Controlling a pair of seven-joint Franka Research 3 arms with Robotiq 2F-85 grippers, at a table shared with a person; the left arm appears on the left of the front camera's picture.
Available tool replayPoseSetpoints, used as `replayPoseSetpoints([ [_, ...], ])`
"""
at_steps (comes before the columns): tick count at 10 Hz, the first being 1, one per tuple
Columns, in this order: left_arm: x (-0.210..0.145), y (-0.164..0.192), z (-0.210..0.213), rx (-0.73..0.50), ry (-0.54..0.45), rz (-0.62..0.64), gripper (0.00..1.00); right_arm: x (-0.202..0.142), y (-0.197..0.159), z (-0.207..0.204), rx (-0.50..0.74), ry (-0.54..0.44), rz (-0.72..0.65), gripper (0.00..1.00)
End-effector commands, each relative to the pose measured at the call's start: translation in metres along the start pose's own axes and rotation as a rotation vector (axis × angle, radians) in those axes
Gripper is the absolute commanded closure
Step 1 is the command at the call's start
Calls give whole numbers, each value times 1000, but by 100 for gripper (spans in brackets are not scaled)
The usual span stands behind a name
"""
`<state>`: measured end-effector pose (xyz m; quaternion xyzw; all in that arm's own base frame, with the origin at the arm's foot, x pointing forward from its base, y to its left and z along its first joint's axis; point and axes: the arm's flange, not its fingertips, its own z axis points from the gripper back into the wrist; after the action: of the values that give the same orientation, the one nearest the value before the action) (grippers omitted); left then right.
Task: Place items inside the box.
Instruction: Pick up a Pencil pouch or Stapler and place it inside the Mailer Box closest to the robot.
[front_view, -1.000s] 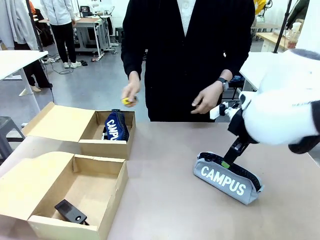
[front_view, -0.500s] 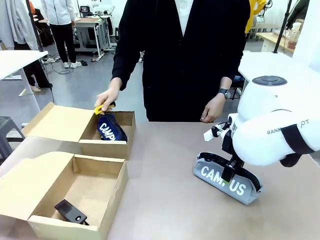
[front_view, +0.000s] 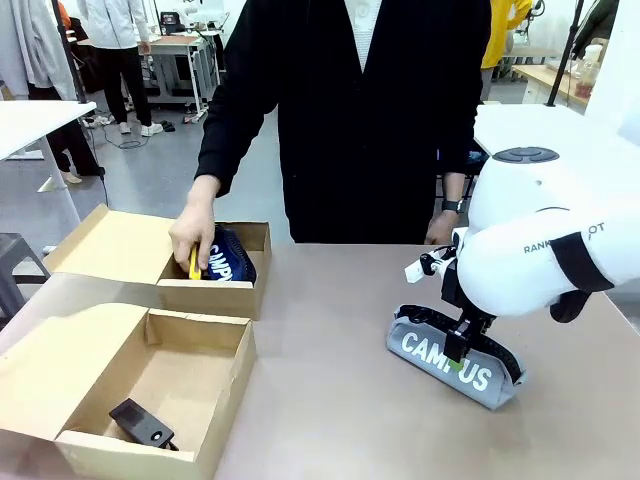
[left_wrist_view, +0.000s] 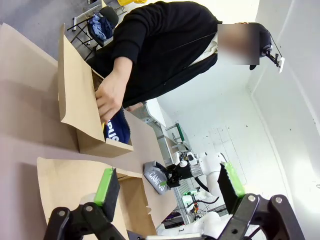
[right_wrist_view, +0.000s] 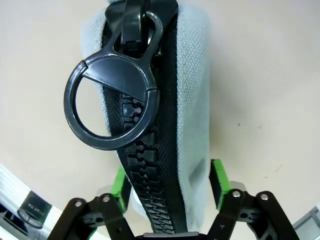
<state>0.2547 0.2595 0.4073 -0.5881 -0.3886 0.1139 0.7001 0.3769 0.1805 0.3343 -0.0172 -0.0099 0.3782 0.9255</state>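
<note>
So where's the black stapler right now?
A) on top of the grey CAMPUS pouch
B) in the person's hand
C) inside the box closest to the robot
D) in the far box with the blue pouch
C: the black stapler lies on the bottom of the near box, with no hand or gripper touching it.
</note>
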Motion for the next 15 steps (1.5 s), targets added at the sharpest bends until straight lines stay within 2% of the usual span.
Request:
replayPoseSetpoints([
  [1,0,-1,-1,-19,-19,-17,0,4,2,3,30,-17,-14,100],
  [2,0,-1,-1,-19,-19,-17,0,4,3,3,32,-14,-8,100],
  [3,0,-1,-1,-19,-19,-17,0,3,3,4,31,-13,-8,85],
  [4,0,-1,-1,-19,-19,-17,0,3,3,3,35,-11,-14,95],
  [5,0,-1,-1,-19,-19,-17,0,5,1,5,33,-17,-50,100],
  [8,0,-1,-1,-19,-19,-17,0,1,-7,21,63,-49,-133,100],
  [10,0,-1,-1,-19,-19,-17,0,-14,-20,51,146,-77,-312,100],
  [11,0,-1,-1,-19,-19,-17,0,-37,-25,82,175,-40,-469,100],
  [12,0,-1,-1,-19,-19,-17,0,-69,-22,113,322,24,-556,100],
  [13,0,-1,-1,-19,-19,-17,0,-105,-13,140,389,12,-680,100],
  [14,0,-1,-1,-19,-19,-17,0,-138,5,158,404,-50,-714,100],
  [15,0,-1,-1,-19,-19,-17,0,-158,32,165,436,-95,-633,100],
])
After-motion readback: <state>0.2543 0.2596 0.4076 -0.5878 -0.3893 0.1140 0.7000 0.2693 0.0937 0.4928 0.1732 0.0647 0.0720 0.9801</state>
